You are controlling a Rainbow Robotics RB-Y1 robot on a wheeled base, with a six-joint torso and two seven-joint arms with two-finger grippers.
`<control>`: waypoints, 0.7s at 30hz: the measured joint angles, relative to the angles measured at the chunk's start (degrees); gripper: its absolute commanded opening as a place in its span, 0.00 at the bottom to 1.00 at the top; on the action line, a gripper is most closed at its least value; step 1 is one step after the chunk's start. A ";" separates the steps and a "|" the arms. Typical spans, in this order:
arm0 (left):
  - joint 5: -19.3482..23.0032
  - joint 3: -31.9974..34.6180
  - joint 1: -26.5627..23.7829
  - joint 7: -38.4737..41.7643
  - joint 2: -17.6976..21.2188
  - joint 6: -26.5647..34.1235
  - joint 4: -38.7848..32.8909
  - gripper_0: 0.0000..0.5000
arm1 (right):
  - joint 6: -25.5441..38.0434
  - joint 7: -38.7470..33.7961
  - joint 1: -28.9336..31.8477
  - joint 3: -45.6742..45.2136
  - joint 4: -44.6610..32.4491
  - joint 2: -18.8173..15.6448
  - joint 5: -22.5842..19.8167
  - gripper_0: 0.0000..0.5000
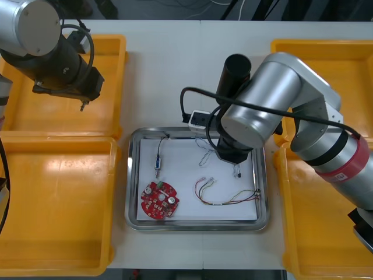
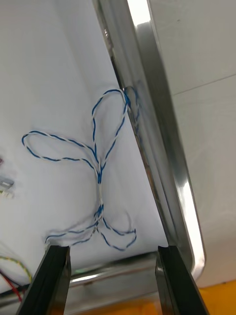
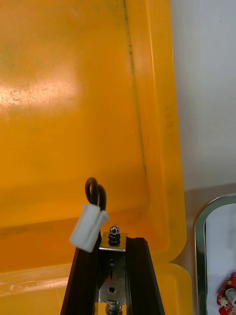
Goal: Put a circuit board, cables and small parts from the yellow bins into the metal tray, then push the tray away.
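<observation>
The metal tray is white inside and holds a round red circuit board, a red and yellow cable and a thin dark cable. My right gripper hovers low over the tray's far right part. It is open, with a twisted blue and white cable lying loose on the tray floor beyond its fingers, close to the tray rim. My left gripper hangs over the far left yellow bin. It is shut on a small metal part with a black cable loop and white plug.
Two yellow bins flank the tray on the left and two on the right. The bin floor under my left gripper is bare. Beside the bin wall lie the tray corner and the circuit board's edge.
</observation>
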 measured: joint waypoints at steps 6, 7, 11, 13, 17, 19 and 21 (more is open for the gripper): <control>0.00 0.01 0.01 0.00 -0.02 0.00 -0.07 0.00 | 6.83 -0.19 0.10 -9.93 -4.33 0.88 -2.98 1.00; 0.00 0.02 0.01 0.00 -0.02 0.00 -0.14 0.00 | 6.83 -0.31 0.11 -11.25 -5.11 0.92 -2.98 1.00; 0.01 0.02 0.01 0.00 -0.04 0.00 -0.79 0.00 | 6.84 -2.02 0.12 -16.50 -8.21 0.95 -2.98 1.00; 0.05 0.02 0.01 0.00 -0.05 0.00 -1.12 0.00 | 6.85 -2.93 0.14 -19.16 -9.34 0.95 -2.98 1.00; 0.47 0.02 0.02 0.00 -0.06 0.12 -2.03 0.00 | 6.88 -3.49 0.97 -24.07 -11.78 0.83 -2.96 1.00; 1.45 0.02 0.02 0.00 -0.07 0.37 -2.60 0.00 | 6.88 -4.83 2.20 -26.57 -13.65 0.45 -2.95 1.00; 2.85 0.02 0.02 0.00 -0.08 0.40 -3.12 0.00 | 6.88 -8.03 3.76 -28.82 -15.39 -0.30 -2.96 1.00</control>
